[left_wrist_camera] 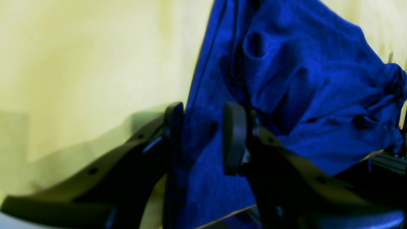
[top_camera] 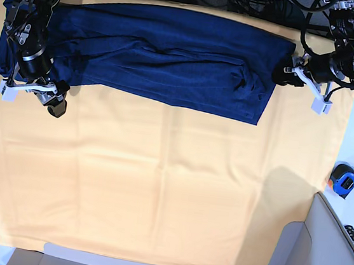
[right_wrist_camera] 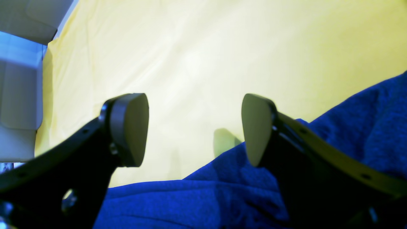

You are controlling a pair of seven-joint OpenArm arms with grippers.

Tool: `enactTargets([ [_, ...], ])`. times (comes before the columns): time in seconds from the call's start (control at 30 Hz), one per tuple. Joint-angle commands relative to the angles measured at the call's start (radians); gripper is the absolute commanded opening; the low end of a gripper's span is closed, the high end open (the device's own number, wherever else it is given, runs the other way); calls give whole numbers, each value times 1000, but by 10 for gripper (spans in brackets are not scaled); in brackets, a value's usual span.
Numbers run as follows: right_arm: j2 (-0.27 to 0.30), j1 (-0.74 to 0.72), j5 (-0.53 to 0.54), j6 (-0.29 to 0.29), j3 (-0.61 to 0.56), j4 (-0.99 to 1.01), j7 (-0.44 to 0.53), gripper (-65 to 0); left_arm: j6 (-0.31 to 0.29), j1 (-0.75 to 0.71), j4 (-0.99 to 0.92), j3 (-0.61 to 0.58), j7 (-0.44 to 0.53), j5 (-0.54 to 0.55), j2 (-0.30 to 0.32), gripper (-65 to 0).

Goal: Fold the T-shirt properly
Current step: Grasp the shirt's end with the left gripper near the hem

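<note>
Base view shows the T-shirt lying as a long band across the upper part of the frame on the yellow-orange cloth covering the tabletop, presumably stretched for a lengthwise fold. Left claw stands at the shirt's edge, fabric between its parted pads; whether they pinch it I cannot tell. Right claw hangs wide open, holding nothing, just above the other end.

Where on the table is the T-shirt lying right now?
In the base view the T-shirt lies stretched along the far edge of the yellow cloth, spanning between the right gripper on that view's left and the left gripper on its right.
</note>
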State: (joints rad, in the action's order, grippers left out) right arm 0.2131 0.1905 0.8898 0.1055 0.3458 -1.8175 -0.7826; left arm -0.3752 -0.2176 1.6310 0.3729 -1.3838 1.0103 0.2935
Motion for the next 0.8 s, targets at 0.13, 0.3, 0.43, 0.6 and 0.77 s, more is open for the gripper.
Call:
enactTargets([
  [0.13,12,-4,10,-10,5,-20,19,-210,-3,8,15,10,5,18,11,-436],
  [0.3,13,5,10,-10,6,-20,19,-210,-5,-19,-44,11,50,22,20,-436],
  [0.43,12,8,10,-10,6,-20,19,-210,-6,-21,-81,2,59,23,13,-436],
  [0.6,9,10,10,-10,6,-20,19,-210,-6,-16,-76,-1,48,25,-24,-436],
  [0.77,9,10,10,-10,6,-20,19,-210,-6,-12,-76,-65,48,25,-47,-436],
])
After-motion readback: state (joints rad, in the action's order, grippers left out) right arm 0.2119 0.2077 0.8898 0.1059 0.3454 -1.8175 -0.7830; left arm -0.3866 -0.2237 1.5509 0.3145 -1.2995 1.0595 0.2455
